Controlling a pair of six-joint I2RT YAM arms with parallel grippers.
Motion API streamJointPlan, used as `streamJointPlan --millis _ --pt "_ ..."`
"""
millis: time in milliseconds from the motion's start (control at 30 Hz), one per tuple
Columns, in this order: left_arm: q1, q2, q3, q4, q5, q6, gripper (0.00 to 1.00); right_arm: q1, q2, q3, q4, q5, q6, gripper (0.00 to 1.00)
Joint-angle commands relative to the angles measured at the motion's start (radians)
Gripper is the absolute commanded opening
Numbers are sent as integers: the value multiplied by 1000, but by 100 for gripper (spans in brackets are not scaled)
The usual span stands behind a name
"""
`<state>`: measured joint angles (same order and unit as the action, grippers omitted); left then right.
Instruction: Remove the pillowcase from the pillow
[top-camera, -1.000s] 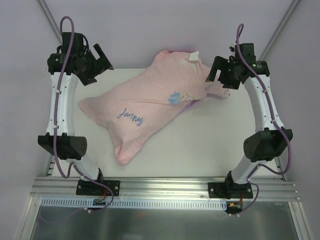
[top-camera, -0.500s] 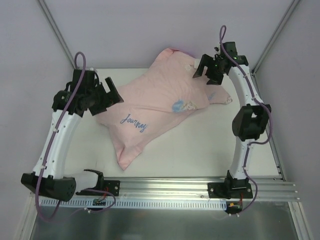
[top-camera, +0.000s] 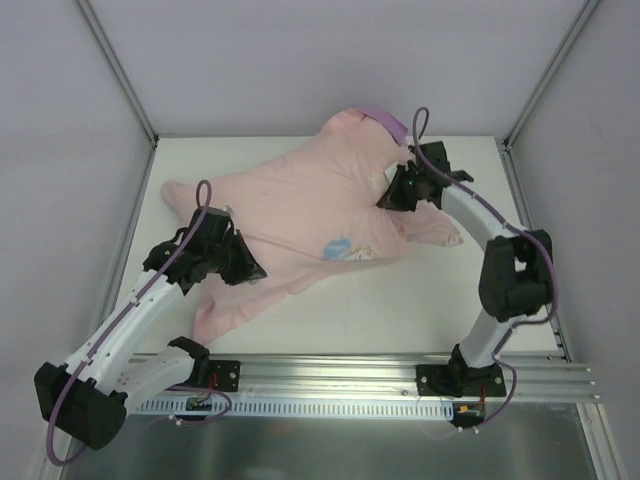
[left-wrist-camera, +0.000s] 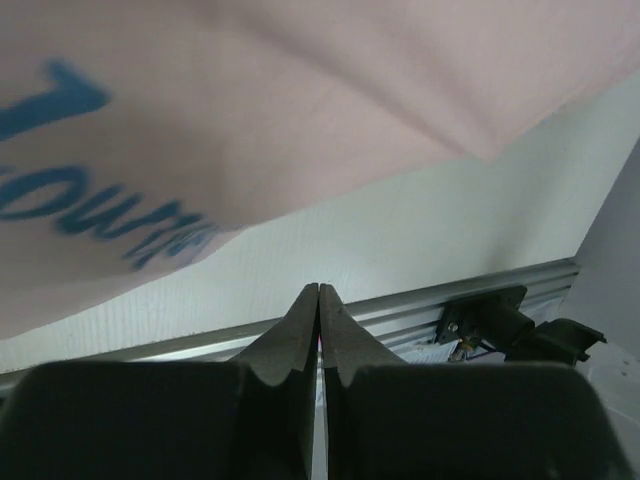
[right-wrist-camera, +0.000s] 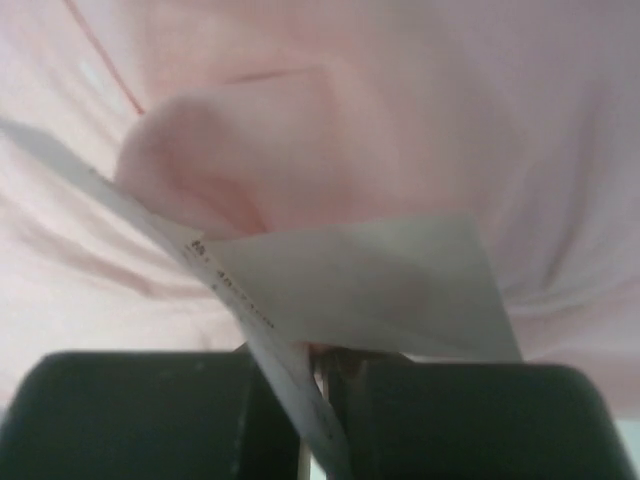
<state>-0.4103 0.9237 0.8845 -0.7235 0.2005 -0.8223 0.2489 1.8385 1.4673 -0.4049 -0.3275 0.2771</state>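
Top external: pillowcase (top-camera: 300, 200) spread mid-table (top-camera: 430, 300), with loose flaps, so probably no pillow inside.
Change: both arms dropped onto it and snapped closed.
Left gripper (left-wrist-camera: 319, 300): fingers together, no cloth between.
Right gripper (right-wrist-camera: 325, 362): pinching white label (right-wrist-camera: 380, 290).
Meaning: left likely missed; regrasp before pulling.

The pillowcase (top-camera: 300, 205) is pale pink, with blue handwritten lettering (left-wrist-camera: 45, 108) near its front edge, a small blue pastel picture (top-camera: 340, 248) at its middle, a purple strip (top-camera: 385, 122) along its far edge and a white label (right-wrist-camera: 380, 290); the table (top-camera: 400, 300) beneath is white.
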Motion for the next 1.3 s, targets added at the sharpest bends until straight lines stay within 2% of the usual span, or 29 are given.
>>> streamJointPlan --millis 0,33,100,167,233,300,333,400,433,467,533,667,733,867,900,1133,1233,1267 --pt "-15 75 -4 119 17 -49 0 125 -207 -275 147 13 80 1" --pt "-12 123 10 119 -5 -34 0 162 -275 -362 152 28 82 1" --pt "7 174 71 116 -12 18 0 277 -330 -432 156 64 102 1" --pt "76 233 120 118 14 43 0 398 -409 -510 159 106 128 1" --pt "143 277 155 118 16 89 0 507 -490 -550 161 151 175 1" --pt "175 302 206 114 11 132 0 565 -536 -578 137 206 197 1" --pt "189 323 224 113 11 146 0 604 -576 -572 114 223 194 13" --pt "191 337 283 87 51 185 0 625 -616 -539 42 243 162 46" --pt "191 328 297 87 83 193 0 633 -637 -518 -3 255 113 70" --pt "173 316 316 84 102 198 0 635 -694 -495 -81 299 90 78" --pt "131 273 338 70 74 219 0 635 -763 -443 -144 387 29 87" --pt "-2 250 416 6 -25 239 3 618 -909 -392 -299 547 -16 91" --pt "-54 254 448 -19 -67 238 6 558 -924 -400 -336 593 -18 92" --pt "-194 289 499 -51 -136 219 9 396 -920 -398 -321 521 -32 97" --pt "-211 297 513 -56 -156 216 10 348 -908 -386 -302 460 -38 98" --pt "-289 369 534 -67 -182 193 14 339 -707 -300 -172 340 -24 98" --pt "-314 382 539 -68 -182 193 15 339 -664 -324 -117 304 -15 91" --pt "-321 391 545 -70 -182 195 17 339 -656 -332 -114 314 -13 84"
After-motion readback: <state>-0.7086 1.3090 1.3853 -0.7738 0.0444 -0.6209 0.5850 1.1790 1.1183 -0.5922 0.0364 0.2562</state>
